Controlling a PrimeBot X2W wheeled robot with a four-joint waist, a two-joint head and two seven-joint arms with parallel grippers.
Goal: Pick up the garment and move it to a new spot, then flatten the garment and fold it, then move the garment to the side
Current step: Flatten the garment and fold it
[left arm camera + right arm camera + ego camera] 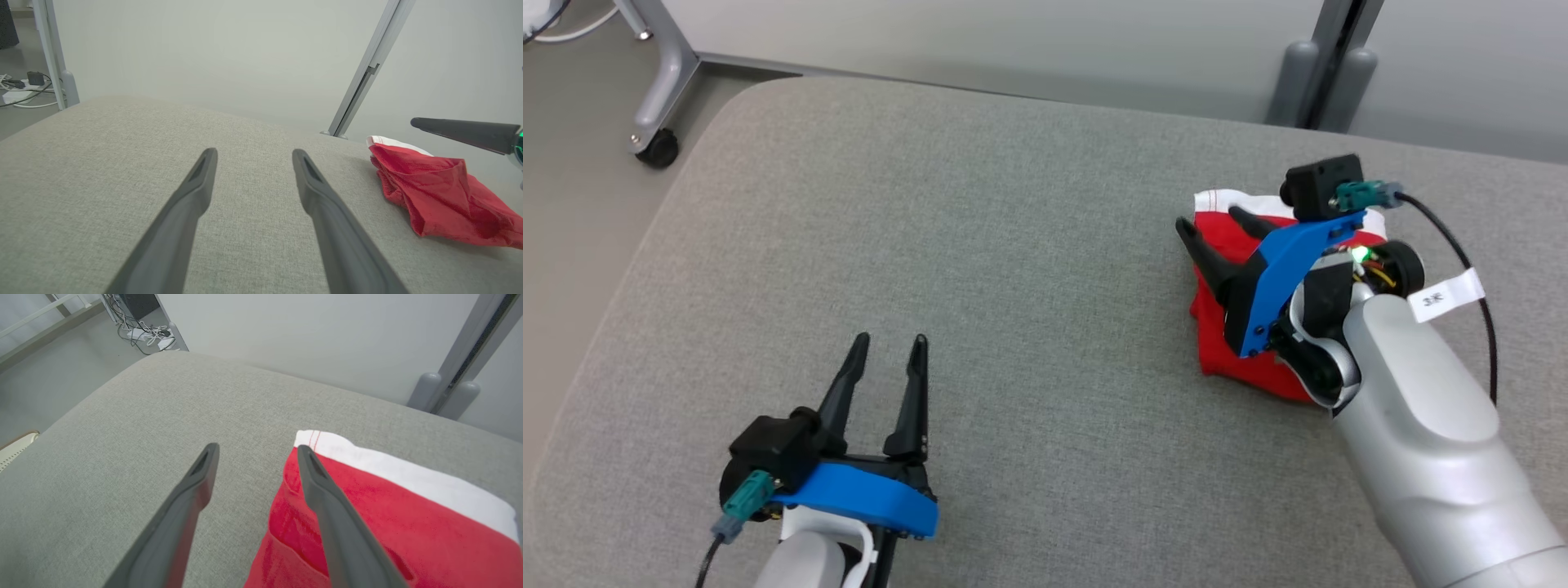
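Observation:
The garment (1250, 359) is a red piece with a white band, lying folded in a small bundle at the right of the grey cushioned surface (980, 229). My right gripper (1213, 220) hovers over its left edge, open, with nothing between its fingers. In the right wrist view one finger (327, 498) lies over the red cloth (388, 522) and the other over bare grey fabric. My left gripper (890, 341) stands open at the lower left, far from the garment. In the left wrist view the garment (441, 196) lies off to the right, with a right gripper finger (461, 131) above it.
The grey surface ends in a rounded corner at the far left, with floor beyond. A wheeled metal leg (658, 147) stands on that floor. Grey upright posts (1319, 77) rise behind the back edge. Cables lie on the floor (143, 332).

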